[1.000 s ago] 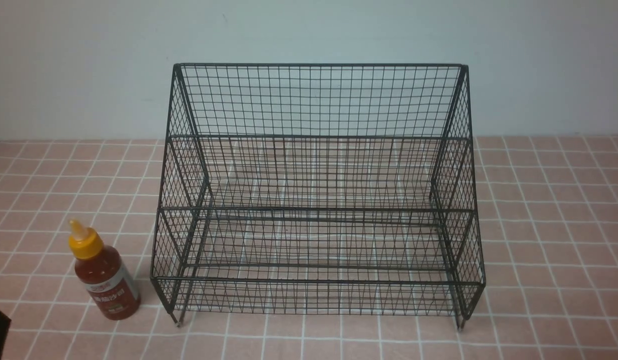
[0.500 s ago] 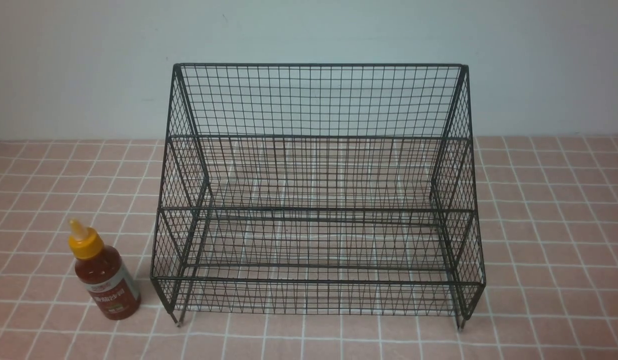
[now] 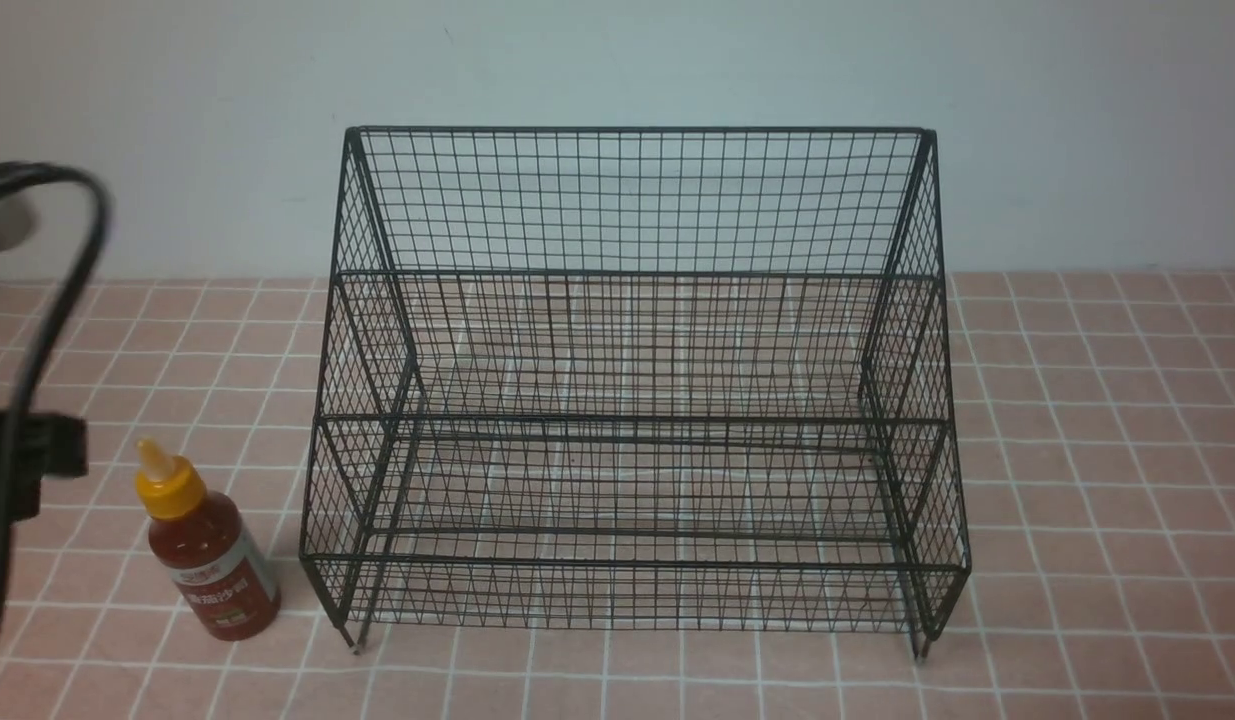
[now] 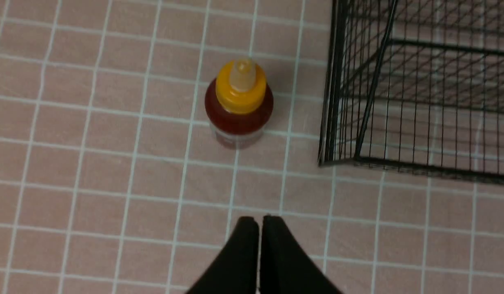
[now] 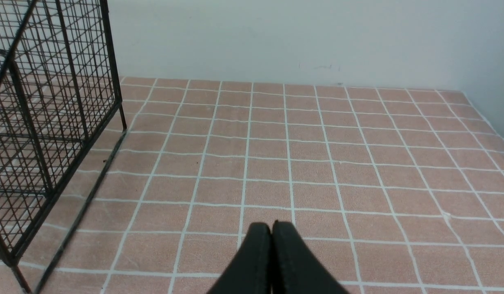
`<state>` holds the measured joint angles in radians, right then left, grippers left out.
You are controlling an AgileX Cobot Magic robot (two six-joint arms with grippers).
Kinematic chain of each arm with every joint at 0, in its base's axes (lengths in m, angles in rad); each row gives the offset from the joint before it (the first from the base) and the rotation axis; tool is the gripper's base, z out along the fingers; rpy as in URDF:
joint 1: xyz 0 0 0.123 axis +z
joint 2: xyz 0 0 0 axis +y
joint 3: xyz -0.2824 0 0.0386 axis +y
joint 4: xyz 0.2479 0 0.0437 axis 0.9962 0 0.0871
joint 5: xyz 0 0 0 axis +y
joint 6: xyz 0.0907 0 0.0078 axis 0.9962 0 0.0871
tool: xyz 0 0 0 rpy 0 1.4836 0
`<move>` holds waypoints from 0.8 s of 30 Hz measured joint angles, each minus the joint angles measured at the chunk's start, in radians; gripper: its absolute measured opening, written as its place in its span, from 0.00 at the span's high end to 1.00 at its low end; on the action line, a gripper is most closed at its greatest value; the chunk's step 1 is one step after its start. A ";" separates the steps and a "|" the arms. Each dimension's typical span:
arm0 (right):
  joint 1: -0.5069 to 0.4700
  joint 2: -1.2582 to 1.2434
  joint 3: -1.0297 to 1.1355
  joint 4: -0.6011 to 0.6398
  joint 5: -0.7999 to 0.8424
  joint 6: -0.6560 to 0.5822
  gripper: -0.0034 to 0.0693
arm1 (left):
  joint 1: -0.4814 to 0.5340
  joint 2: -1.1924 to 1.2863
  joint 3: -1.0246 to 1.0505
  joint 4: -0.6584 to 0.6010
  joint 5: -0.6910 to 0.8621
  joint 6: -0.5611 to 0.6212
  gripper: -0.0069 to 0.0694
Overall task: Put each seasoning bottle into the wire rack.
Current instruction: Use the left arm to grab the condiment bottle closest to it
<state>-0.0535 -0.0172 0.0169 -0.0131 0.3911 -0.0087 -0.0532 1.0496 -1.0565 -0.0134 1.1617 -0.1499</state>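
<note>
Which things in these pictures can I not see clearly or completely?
Left arm: front view, blurred and cut off by the left edge.
Print on the seasoning bottle label: front view, too small to read.
Bottle label: left wrist view, mostly hidden beneath its own cap and shoulder.
Right arm: outside the front view.

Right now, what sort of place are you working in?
Likely a mock kitchen counter: pink tiled surface, a plain pale wall behind, and a wire rack with one seasoning bottle beside it.
</note>
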 joint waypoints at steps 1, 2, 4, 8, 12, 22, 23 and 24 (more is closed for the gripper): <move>0.000 0.000 0.000 0.000 0.000 0.000 0.97 | 0.000 0.053 -0.038 0.000 0.036 0.016 0.92; 0.000 0.000 0.000 0.000 0.000 0.000 0.97 | 0.000 0.070 -0.053 0.000 0.045 0.021 0.92; 0.000 0.000 0.000 0.000 0.000 0.000 0.97 | 0.000 0.138 -0.113 0.000 0.064 0.042 0.92; 0.000 0.000 0.000 0.000 0.000 0.000 0.97 | 0.000 0.250 -0.171 0.000 0.067 0.120 0.91; 0.000 0.000 0.000 0.000 0.000 0.000 0.97 | 0.000 0.308 -0.176 0.000 0.067 0.164 0.85; 0.000 0.000 0.000 0.000 0.000 -0.011 0.97 | 0.000 0.393 -0.176 0.034 0.032 0.169 0.30; 0.000 0.000 0.000 0.000 0.000 -0.011 0.97 | 0.000 0.396 -0.176 0.039 0.026 0.169 0.28; 0.000 0.000 0.000 0.000 0.000 -0.012 0.97 | 0.000 0.403 -0.176 0.053 0.014 0.169 0.24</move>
<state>-0.0535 -0.0172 0.0169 -0.0131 0.3911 -0.0207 -0.0532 1.4530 -1.2323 0.0395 1.1756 0.0192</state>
